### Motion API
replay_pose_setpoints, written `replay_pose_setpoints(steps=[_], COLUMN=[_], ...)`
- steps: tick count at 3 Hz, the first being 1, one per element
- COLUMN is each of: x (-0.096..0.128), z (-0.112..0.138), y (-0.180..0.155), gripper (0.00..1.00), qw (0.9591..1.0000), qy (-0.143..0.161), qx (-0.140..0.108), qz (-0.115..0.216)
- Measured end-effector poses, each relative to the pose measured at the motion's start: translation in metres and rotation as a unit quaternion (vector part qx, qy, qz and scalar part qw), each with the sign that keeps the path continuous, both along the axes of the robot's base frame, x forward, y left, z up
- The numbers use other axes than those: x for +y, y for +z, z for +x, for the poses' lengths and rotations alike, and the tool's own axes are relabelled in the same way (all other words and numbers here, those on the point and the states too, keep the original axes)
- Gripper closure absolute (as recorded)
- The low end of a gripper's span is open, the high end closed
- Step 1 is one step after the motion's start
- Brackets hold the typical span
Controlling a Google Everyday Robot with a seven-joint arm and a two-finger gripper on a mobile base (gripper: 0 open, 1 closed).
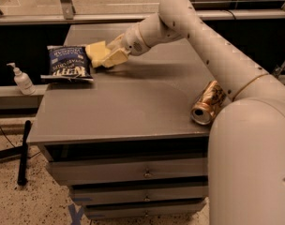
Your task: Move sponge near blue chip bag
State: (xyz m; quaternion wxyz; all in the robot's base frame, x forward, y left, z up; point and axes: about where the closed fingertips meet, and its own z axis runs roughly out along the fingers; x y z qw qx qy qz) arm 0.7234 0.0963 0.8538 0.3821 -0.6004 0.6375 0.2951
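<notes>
The blue chip bag (67, 63) lies flat at the far left of the grey tabletop (133, 102). The pale yellow sponge (96, 51) is just to its right, almost touching the bag's right edge. My gripper (109, 57) reaches in from the right with its cream-yellow fingers (115, 57) opening around the sponge, low over the table. The sponge's underside is hidden, so I cannot tell whether it rests on the surface.
A gold drink can (208, 102) lies on its side near the table's right edge, next to my arm. A white pump bottle (22, 80) stands on a ledge left of the table. Drawers (142, 172) run below the top.
</notes>
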Motion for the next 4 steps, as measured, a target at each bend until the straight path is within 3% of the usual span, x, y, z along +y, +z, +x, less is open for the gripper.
replay_pose_setpoints(steps=[1, 2, 3, 4], x=[-0.002, -0.016, -0.056, -0.122], z=[-0.001, -0.001, 0.010, 0.024], y=[-0.001, 0.001, 0.015, 0.041], gripper=[0.00, 0.00, 0.00, 0.00], qw=[1.0000, 0.9999, 0.9984, 0.9909], qy=[0.002, -0.012, -0.055, -0.126], qx=[0.000, 0.001, -0.011, -0.041], qz=[-0.004, -0.003, 0.006, 0.023])
